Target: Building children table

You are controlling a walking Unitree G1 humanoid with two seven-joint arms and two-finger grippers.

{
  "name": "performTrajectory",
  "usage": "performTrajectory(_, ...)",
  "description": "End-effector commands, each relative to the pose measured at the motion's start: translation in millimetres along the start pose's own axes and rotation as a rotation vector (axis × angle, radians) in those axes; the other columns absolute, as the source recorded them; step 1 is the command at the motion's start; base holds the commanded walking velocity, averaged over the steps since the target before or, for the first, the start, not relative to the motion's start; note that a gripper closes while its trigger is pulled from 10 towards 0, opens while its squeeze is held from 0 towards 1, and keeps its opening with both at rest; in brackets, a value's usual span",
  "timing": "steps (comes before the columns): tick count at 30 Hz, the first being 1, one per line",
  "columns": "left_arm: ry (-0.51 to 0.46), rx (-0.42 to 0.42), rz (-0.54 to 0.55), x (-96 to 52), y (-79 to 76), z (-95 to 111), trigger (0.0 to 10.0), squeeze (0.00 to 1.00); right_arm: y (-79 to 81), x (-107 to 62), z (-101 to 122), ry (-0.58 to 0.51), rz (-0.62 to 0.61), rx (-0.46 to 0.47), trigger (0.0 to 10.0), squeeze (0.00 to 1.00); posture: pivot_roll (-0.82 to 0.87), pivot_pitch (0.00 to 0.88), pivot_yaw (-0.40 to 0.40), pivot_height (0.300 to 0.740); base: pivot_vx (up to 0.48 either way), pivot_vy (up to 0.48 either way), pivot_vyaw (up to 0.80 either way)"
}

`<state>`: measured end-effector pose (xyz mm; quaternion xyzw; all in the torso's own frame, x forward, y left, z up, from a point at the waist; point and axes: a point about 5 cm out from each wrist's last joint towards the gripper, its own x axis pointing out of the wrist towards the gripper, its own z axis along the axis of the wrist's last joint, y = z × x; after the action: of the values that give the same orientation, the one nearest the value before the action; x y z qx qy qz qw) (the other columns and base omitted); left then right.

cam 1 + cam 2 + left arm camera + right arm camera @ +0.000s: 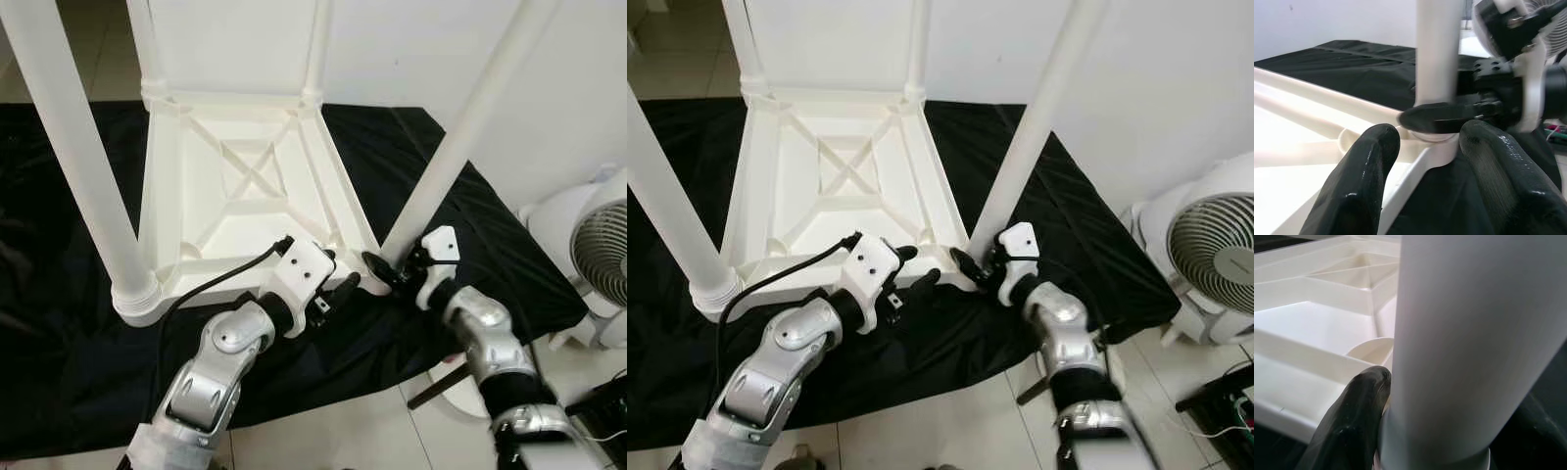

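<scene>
Upturned white table (245, 186) on a black cloth (59, 323), legs up. Right gripper (384, 271) fingers clasp the near-right leg (460, 137) at its socket; left gripper (343, 287) (fingers spread, released) straddles the same corner.

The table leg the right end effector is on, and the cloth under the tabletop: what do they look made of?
The table leg looks like moulded white plastic: a smooth, satin tube with soft highlights and a ringed collar at its base. The cloth looks like thin black woven fabric, matte and creased into folds. The right end effector grips the leg's base.
</scene>
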<state>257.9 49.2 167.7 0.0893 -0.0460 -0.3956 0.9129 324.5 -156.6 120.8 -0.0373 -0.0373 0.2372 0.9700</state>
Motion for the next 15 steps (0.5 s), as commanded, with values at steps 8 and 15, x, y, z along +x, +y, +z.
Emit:
performTrajectory(8, 0.004, -0.018, 0.005, -0.1, -4.3, -1.2, 10.0, 0.0, 8.5, -6.9, -4.4, 0.062, -0.391, 0.044, 10.0, 0.0, 0.06, 0.092, -0.104, 0.74, 0.0, 0.0, 0.0)
performTrajectory(15, 0.003, -0.023, -0.003, 0.8, -6.7, -1.3, 10.0, 0.0, 25.0, -9.5, 0.7, 0.077, -0.604, 0.1, 10.0, 0.0, 0.06, 0.091, -0.111, 0.74, 0.0, 0.0, 0.0)
